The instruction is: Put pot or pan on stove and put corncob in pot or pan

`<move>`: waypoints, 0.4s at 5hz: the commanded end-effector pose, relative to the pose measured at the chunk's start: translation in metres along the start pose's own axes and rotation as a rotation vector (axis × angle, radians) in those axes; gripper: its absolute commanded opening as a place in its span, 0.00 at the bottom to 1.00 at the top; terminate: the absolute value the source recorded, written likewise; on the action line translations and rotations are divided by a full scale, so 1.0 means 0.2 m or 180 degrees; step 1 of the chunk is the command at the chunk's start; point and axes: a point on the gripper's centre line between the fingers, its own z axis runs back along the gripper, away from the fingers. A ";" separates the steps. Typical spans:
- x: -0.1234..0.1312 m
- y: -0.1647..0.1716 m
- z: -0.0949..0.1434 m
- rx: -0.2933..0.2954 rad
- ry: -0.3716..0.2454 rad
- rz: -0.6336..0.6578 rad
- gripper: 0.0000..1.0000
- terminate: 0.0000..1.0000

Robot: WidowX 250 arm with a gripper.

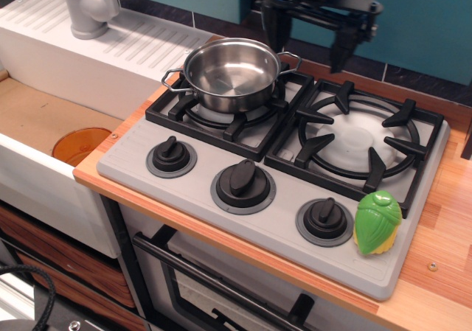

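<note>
The shiny steel pot [229, 73] stands empty on the left burner grate of the grey stove [276, 220]. The corncob [377, 223], green husk over a yellow base, lies on the stove's front right corner, beside the right knob. My gripper [308, 36] hangs open and empty above the back of the stove, between the two burners, just right of the pot. Its fingers [341, 47] point down and are well apart. It is far from the corncob.
A sink [44, 117] lies to the left with an orange disc [81, 145] in it and a grey faucet [88, 7] behind. The wooden counter [450, 228] runs along the stove's right side. A teal wall stands behind.
</note>
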 end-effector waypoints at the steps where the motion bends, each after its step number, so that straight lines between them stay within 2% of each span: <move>1: 0.05 0.10 0.03 0.0030 -0.0183 -0.0044 1.00 0.00; 2: 0.07 0.14 -0.01 0.0029 -0.0252 -0.0064 1.00 0.00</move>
